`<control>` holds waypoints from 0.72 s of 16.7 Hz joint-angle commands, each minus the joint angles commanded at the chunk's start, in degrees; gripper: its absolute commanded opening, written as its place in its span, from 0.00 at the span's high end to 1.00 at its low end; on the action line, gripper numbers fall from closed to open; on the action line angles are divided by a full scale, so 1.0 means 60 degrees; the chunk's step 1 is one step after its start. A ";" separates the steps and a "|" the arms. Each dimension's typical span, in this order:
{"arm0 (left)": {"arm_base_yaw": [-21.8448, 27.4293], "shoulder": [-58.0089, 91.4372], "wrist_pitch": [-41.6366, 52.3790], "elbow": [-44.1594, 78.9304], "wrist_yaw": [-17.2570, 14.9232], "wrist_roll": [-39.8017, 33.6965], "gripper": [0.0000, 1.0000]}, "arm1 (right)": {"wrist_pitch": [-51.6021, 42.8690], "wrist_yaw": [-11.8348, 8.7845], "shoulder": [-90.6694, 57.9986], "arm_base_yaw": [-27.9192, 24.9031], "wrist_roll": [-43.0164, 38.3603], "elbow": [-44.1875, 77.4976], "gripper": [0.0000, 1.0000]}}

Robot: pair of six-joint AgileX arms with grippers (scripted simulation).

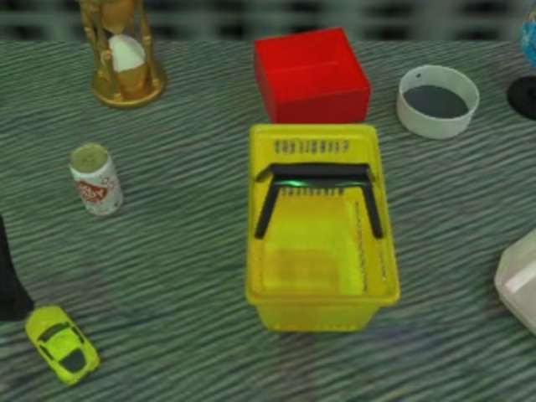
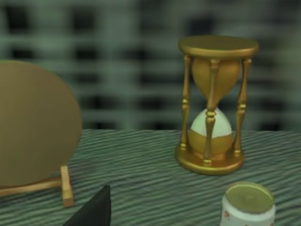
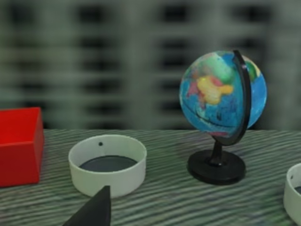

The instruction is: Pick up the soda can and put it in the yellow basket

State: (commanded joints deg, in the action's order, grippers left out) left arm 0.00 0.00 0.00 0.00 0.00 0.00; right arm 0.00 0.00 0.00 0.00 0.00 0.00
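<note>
Soda can: the soda can (image 1: pixel 96 179) stands upright on the left part of the table, well apart from the basket. It is silver-white with a red logo on its side and a greenish-grey top. In the left wrist view its top (image 2: pixel 248 203) shows just in front of the hourglass.

Yellow basket: the yellow basket (image 1: pixel 322 314) sits at the middle of the table, open side up, with its black handles (image 1: pixel 318 174) folded across the far half. Its inside looks bare.

Left arm: only a dark shape at the left edge of the top view (image 1: pixel 10 276), just above the toy car, and a dark wedge at the bottom edge of its own wrist view (image 2: pixel 94 213). I cannot tell whether its fingers are apart or together. It touches nothing.

Right arm: not seen in the top view (image 1: pixel 521 280), and a dark wedge low in its own wrist view (image 3: pixel 94 213). Its finger state cannot be told either.

Behind the basket: a red box (image 1: pixel 311 75), just beyond the basket's far rim.

Far left: a golden hourglass (image 1: pixel 124 52) beyond the can.

Far right: a white ring-shaped bowl (image 1: pixel 437 101), and a blue globe on a black stand (image 3: pixel 221 113) beside it.

Near left corner: a small yellow toy car (image 1: pixel 61 344).

Left wrist view only: a round tan disc on a wooden stand (image 2: pixel 33 127).
</note>
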 joint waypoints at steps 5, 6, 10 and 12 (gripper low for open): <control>0.0072 0.0582 0.0468 0.0542 -0.0027 0.0240 0.00 | 0.0000 0.0000 0.0000 0.0000 0.0000 0.0000 0.00; 0.0110 0.0975 0.0761 0.0894 -0.0036 0.0391 0.00 | 0.0000 0.0000 0.0000 0.0000 0.0000 0.0000 0.00; 0.0277 0.3523 0.2398 0.3083 -0.0038 0.1264 0.00 | 0.0000 0.0000 0.0000 0.0000 0.0000 0.0000 0.00; 0.0369 0.5320 0.3372 0.4570 -0.0026 0.1816 0.00 | 0.0000 0.0000 0.0000 0.0000 0.0000 0.0000 0.00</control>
State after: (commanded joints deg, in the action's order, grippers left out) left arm 2.21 31.92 20.23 27.42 -0.16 10.90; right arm 0.00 0.00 0.00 0.00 0.00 0.00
